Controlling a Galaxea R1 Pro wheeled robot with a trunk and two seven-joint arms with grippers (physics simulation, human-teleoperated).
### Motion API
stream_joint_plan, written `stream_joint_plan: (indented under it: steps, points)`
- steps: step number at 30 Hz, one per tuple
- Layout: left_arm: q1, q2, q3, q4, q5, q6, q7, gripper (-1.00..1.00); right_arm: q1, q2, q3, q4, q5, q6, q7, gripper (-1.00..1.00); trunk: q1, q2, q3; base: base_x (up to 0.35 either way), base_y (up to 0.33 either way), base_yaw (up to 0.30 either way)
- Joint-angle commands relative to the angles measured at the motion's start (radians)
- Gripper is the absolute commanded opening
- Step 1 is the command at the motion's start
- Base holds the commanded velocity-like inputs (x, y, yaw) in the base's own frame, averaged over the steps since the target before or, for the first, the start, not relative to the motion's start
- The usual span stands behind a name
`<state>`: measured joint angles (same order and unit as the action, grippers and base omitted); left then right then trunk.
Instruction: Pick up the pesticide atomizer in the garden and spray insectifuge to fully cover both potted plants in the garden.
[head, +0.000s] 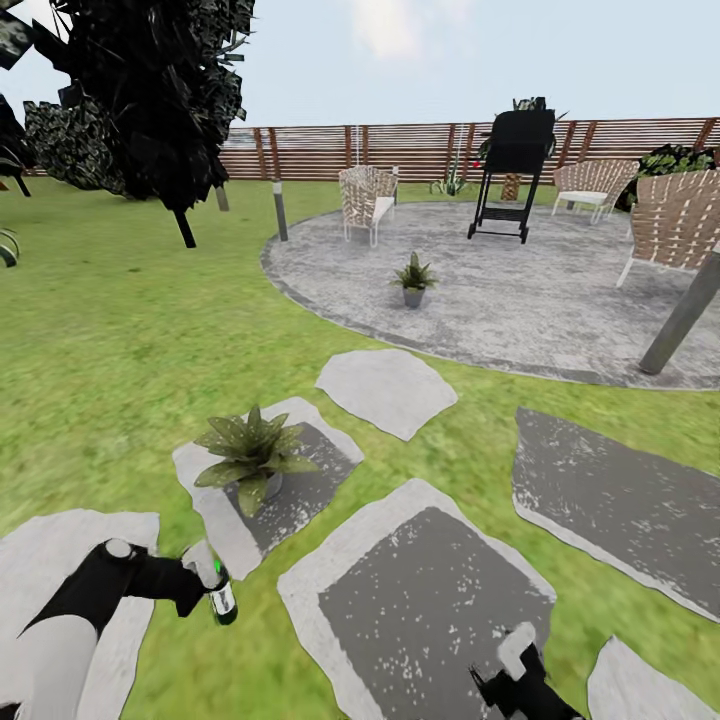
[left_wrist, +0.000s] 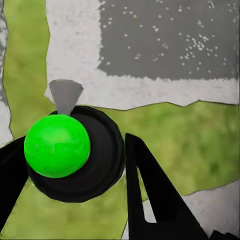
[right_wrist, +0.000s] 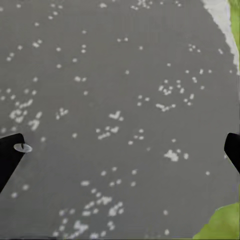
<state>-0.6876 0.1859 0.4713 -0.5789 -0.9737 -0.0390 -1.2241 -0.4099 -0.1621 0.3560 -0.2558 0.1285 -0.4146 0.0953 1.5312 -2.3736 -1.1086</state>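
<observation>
At the bottom of the head view the left claw (head: 200, 590) is seen closed around the spray bottle (head: 218, 592), which is held over the grass with its green head up and its dark body hanging below. In the left wrist view the bottle (left_wrist: 57, 145) is viewed end-on as a bright green round inside a dark ring, gripped between the two black fingers (left_wrist: 150, 195). The right claw (head: 520, 672) is held low over a grey stepping stone (head: 430, 600); in the right wrist view its black fingertips (right_wrist: 9, 157) stand wide apart at the two edges, with nothing between them but the speckled stone (right_wrist: 120, 120). Just beyond the left claw, on another stepping stone (head: 300, 490), the nearer potted plant (head: 250, 455) is found, close to the bottle but not touching it. Well beyond, on the round paved patch (head: 560, 300), the second potted plant (head: 413, 280) is set. Farther still, woven chairs (head: 367, 200), a black grill (head: 515, 170) and the brown slatted fence (head: 330, 150) are seen, with a dark tree (head: 150, 90) on the lawn (head: 110, 330) at the left
</observation>
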Motion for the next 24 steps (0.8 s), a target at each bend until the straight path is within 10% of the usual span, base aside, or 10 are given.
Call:
stream_joint_plan:
  steps: [1, 9, 14, 18, 19, 24]
  points:
    - [0.011, -0.003, 0.021, 0.023, 0.005, -0.066, 0.008, -1.00, -0.005, -0.004, -0.007, -0.012, 0.037, -0.003, 0.074, 1.00, 0.000, 0.000, -0.001, 0.000, 0.000, 0.000]
    - [0.025, -0.010, 0.016, 0.194, 0.001, -0.281, 0.102, -1.00, -0.021, -0.006, -0.008, -0.193, 0.146, 0.000, 0.443, 1.00, 0.000, 0.000, -0.001, 0.000, 0.000, 0.000]
    - [0.025, -0.042, -0.118, 0.210, -0.020, -0.298, 0.105, -1.00, -0.023, 0.001, -0.009, -0.277, 0.145, 0.002, 0.513, 1.00, 0.000, 0.000, -0.001, 0.000, 0.000, 0.000]
    - [0.025, -0.065, -0.142, 0.211, -0.027, -0.297, 0.104, -1.00, -0.023, 0.004, -0.009, -0.281, 0.144, 0.001, 0.517, 1.00, 0.000, 0.000, -0.001, 0.000, 0.000, 0.000]
    - [0.025, -0.077, -0.144, 0.211, -0.038, -0.297, 0.105, -1.00, -0.023, 0.004, -0.009, -0.281, 0.145, 0.001, 0.520, -1.00, 0.000, 0.000, -0.001, 0.000, 0.000, 0.000]
    - [0.025, -0.137, -0.145, 0.211, -0.125, -0.295, 0.127, -1.00, -0.023, 0.020, -0.008, -0.309, 0.144, 0.001, 0.567, -1.00, 0.000, 0.000, -0.001, 0.000, 0.000, 0.000]
